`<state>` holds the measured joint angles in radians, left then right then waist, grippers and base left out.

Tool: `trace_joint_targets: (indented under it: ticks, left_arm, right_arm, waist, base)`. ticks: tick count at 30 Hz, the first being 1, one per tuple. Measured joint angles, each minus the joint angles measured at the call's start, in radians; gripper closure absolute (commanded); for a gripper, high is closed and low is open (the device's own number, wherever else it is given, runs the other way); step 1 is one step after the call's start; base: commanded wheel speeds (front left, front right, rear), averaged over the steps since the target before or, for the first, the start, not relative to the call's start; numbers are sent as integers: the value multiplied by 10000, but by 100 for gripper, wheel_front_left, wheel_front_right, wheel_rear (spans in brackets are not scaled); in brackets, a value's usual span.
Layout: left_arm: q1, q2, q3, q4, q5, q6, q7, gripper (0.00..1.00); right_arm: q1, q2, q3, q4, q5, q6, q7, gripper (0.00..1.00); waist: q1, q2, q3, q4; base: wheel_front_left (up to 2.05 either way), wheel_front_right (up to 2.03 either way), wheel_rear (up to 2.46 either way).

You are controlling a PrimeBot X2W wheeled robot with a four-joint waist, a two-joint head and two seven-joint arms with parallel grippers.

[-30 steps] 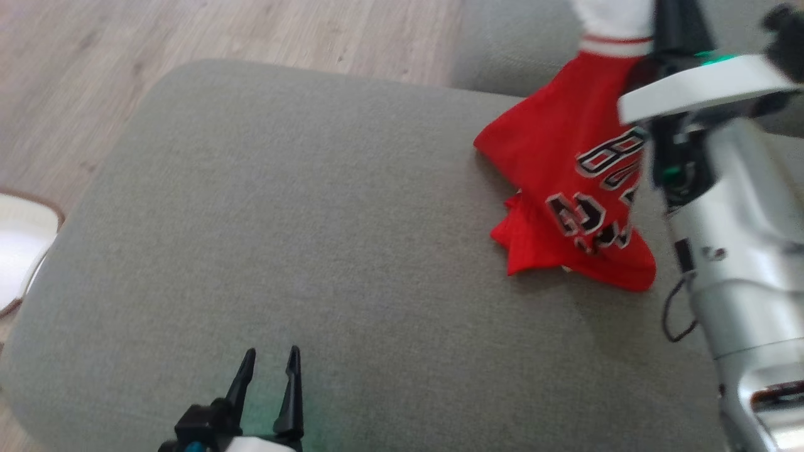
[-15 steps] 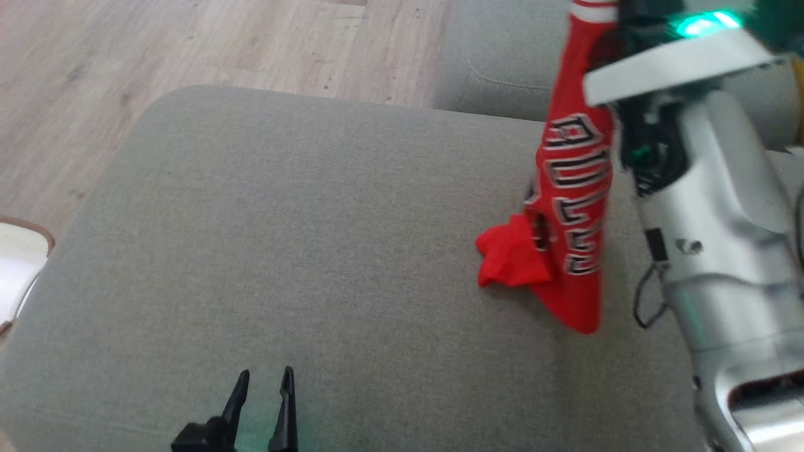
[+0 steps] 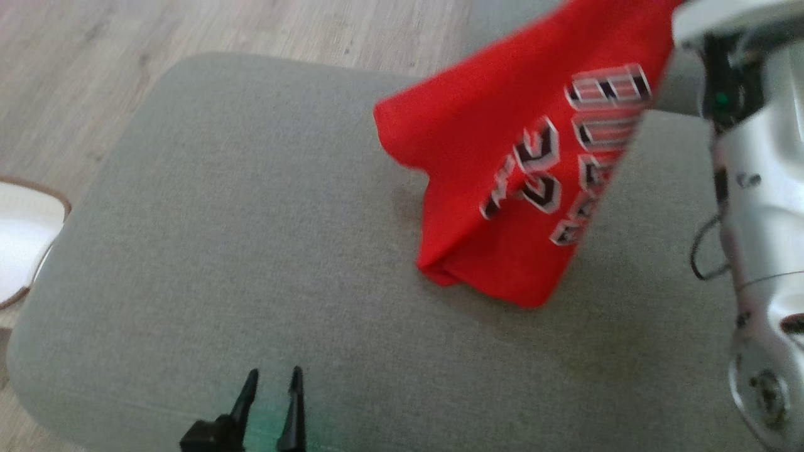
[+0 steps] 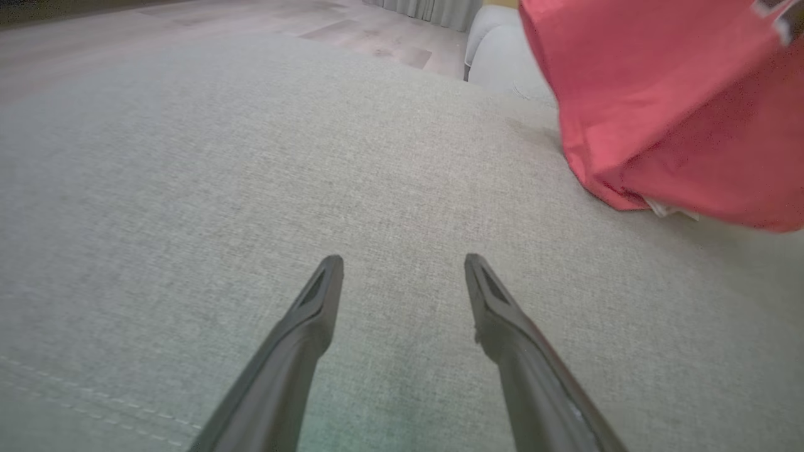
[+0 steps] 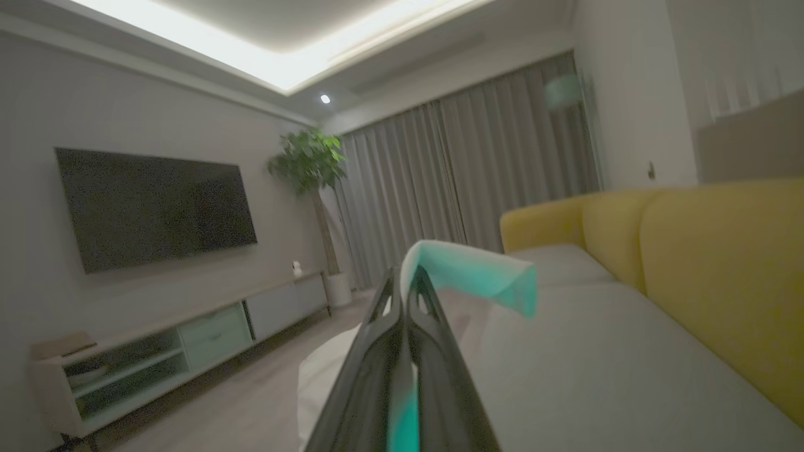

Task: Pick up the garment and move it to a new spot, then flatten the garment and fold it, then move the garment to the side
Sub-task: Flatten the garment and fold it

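Note:
The garment [image 3: 502, 157], a red jersey with black-and-white lettering, hangs from the upper right of the head view, and its lower fold rests on the grey cushion [image 3: 251, 220]. In the left wrist view the garment [image 4: 678, 107] fills the upper right corner. My right gripper [image 5: 403, 279] is shut on a strip of the garment's pale trim [image 5: 471, 270], tinted teal by light. Its silver arm [image 3: 760, 188] runs down the right edge of the head view. My left gripper [image 3: 272, 376] [image 4: 402, 260] stands open over the cushion's near edge with nothing between its fingers, well left of the garment.
Wooden floor [image 3: 188, 31] lies beyond the cushion. A white object [image 3: 19, 238] sits at the left edge. The right wrist view shows a yellow sofa back [image 5: 722, 263], a wall television [image 5: 151, 204], a low cabinet [image 5: 157, 351] and a potted plant [image 5: 308, 160].
The hanging garment has swung left and spread wide, with its lower fold now further left on the cushion. The head camera shifted a little. The left gripper stayed open in place.

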<state>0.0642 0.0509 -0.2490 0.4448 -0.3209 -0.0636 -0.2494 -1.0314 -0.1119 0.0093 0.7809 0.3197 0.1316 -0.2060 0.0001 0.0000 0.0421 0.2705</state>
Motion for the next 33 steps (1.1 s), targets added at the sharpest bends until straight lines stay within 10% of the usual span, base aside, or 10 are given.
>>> trace_joint_targets:
  ticks: [1, 2, 3, 14, 33]
  left_arm:
    - [-49, 2, -123, 10, -71, -2, 0, 0]
    - [-124, 2, -201, 13, -121, -36, 0, 0]
    - [-240, -4, -309, 13, -159, -58, 0, 0]
    - [-760, -8, -395, -17, -244, 121, 0, 0]
    - [-2786, -29, -1624, 1774, -932, -351, -2, 0]
  right_arm:
    - [29, -125, -303, 604, -445, 0, 144, 100]
    - [69, -240, -577, 1160, -696, 0, 257, 76]
    - [155, -374, -754, 1659, -1093, 0, 380, 0]
    - [1457, -364, -1923, 3496, -2681, 0, -295, 0]
    - [7488, 481, 414, -1664, -1168, 0, -420, 0]
  waist:
    - [0, 0, 105, 51]
    - [0, 0, 208, 107]
    - [0, 0, 319, 166]
    - [-1, 0, 844, 359]
    - [-2, 0, 755, -2672]
  base:
    - [0, 0, 0]
    - [0, 0, 0]
    - [0, 0, 0]
    - [0, 0, 0]
    - [0, 0, 0]
